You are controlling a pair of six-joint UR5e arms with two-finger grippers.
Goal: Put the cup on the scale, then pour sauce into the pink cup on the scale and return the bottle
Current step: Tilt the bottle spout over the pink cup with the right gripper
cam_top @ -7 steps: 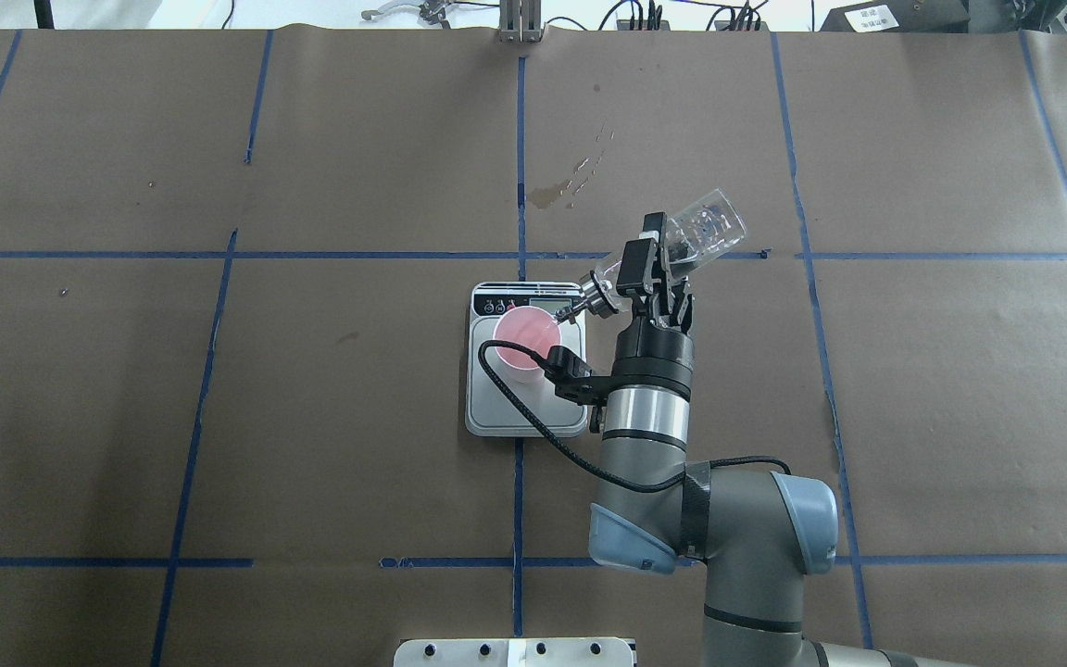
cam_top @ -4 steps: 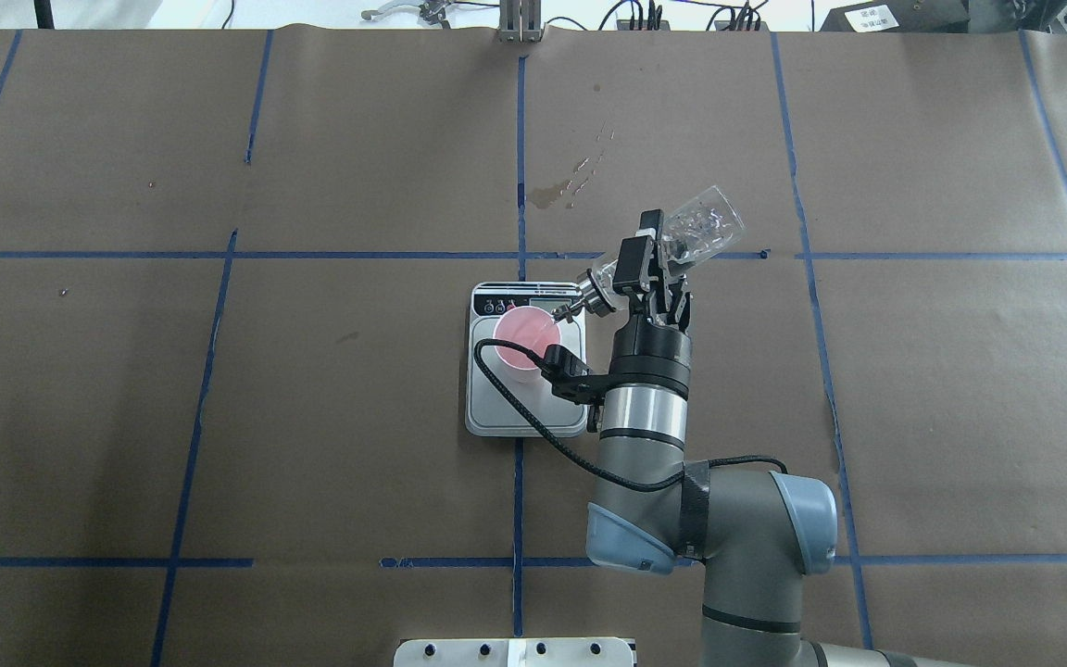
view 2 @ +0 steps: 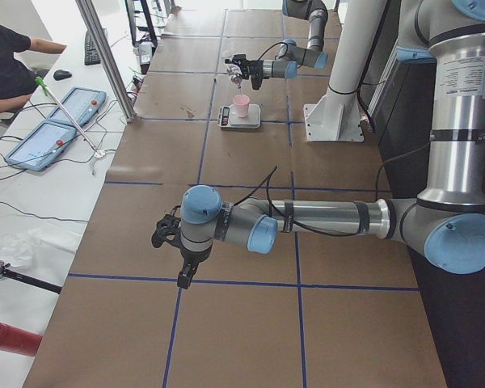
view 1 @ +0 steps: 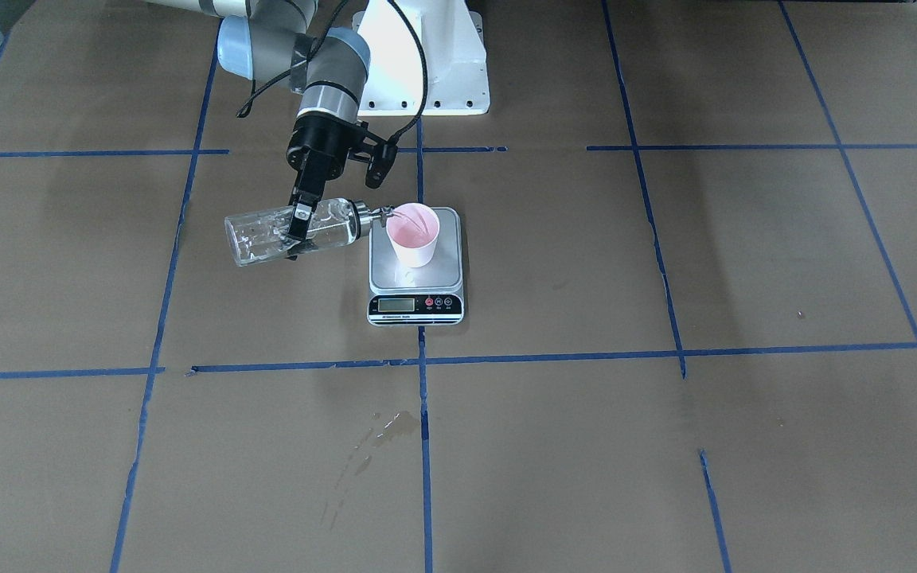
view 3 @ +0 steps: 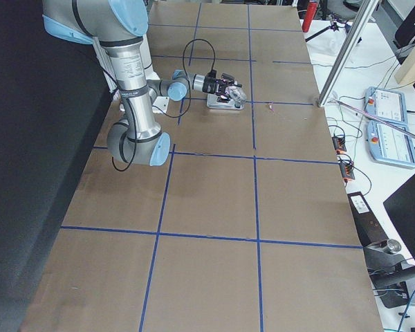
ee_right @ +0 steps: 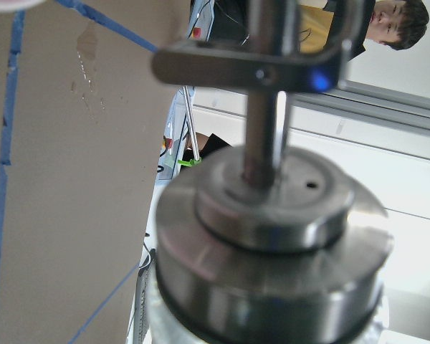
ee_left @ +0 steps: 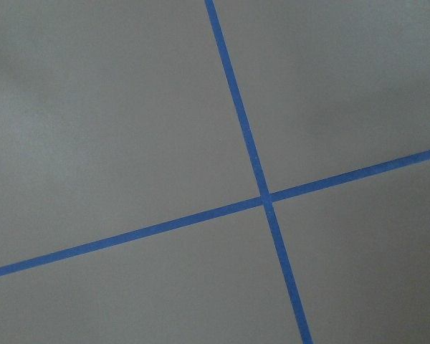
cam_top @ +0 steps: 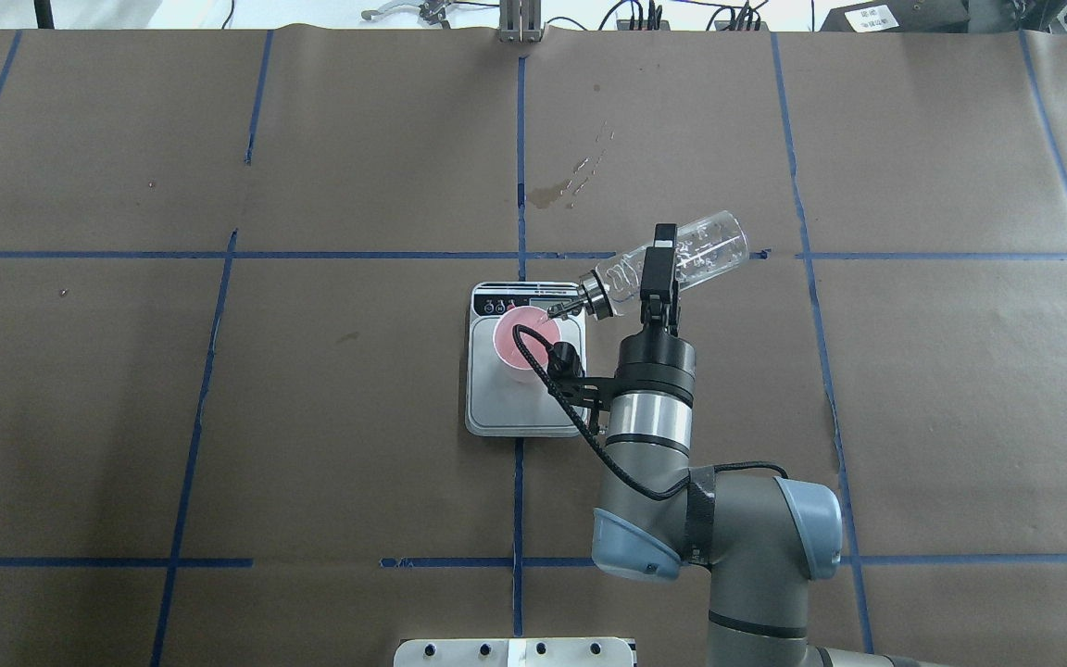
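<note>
At cup (cam_top: 509,335) rim, bottle (cam_top: 706,248) tilted flatter than before

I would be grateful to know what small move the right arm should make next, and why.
Probably tip the bottle slightly further, keeping its spout over the cup: the right gripper holds it near horizontal, spout at the rim of the cup on the scale, and only a thin stream shows.

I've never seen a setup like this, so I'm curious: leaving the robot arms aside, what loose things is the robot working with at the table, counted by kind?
cup: 1
scale: 1
bottle: 1
Total: 3
</note>
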